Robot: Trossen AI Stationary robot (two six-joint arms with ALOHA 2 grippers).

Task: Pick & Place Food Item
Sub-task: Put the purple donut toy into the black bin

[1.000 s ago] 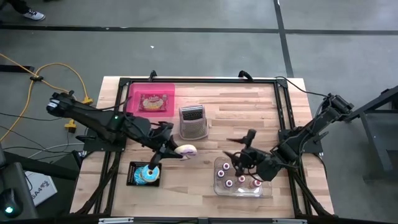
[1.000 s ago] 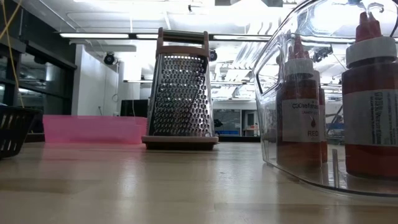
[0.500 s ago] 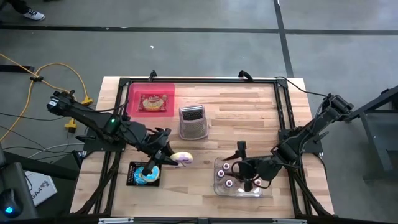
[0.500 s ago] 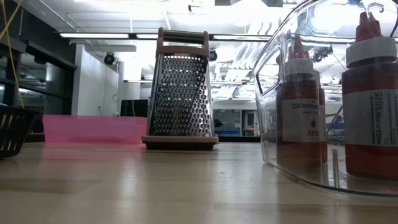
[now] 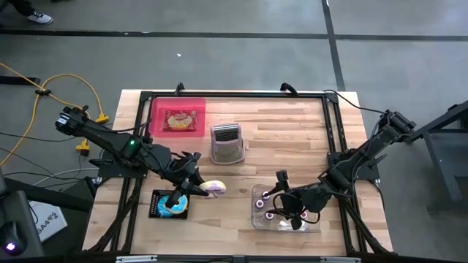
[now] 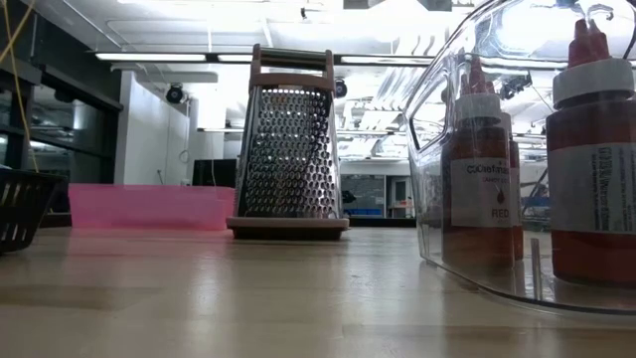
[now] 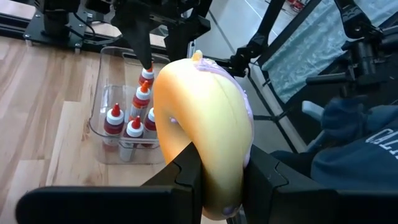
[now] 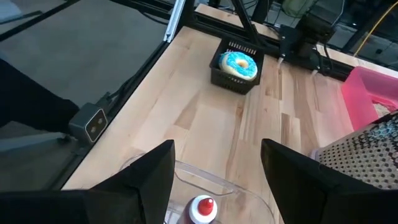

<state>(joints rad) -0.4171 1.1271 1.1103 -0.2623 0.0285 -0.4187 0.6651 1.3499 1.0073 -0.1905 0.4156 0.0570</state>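
Gripping a yellow doughnut with pale purple icing, our left gripper hung high above the counter, close beside the black basket near the front left corner. In the left wrist view the jaws were pinching the doughnut on both sides of its ring, which stood on edge between the two dark fingers. From above, the doughnut showed as a pale lump at the tip of that arm, just right of the basket and apart from it.

We saw a second doughnut with blue icing lying inside the black basket; the right wrist view showed the same blue doughnut sitting in its basket across the wood.

Our right gripper was over the clear bin of red squeeze bottles near the front right. Its jaws stood spread wide, holding nothing, with one white-and-red bottle cap showing between them in the right wrist view.

A metal box grater stood upright near the middle of the counter, and a pink tray holding a packaged item lay at the back left. In the low view, neither arm showed; the grater stood beside the pink tray, with the clear bin close on the right.
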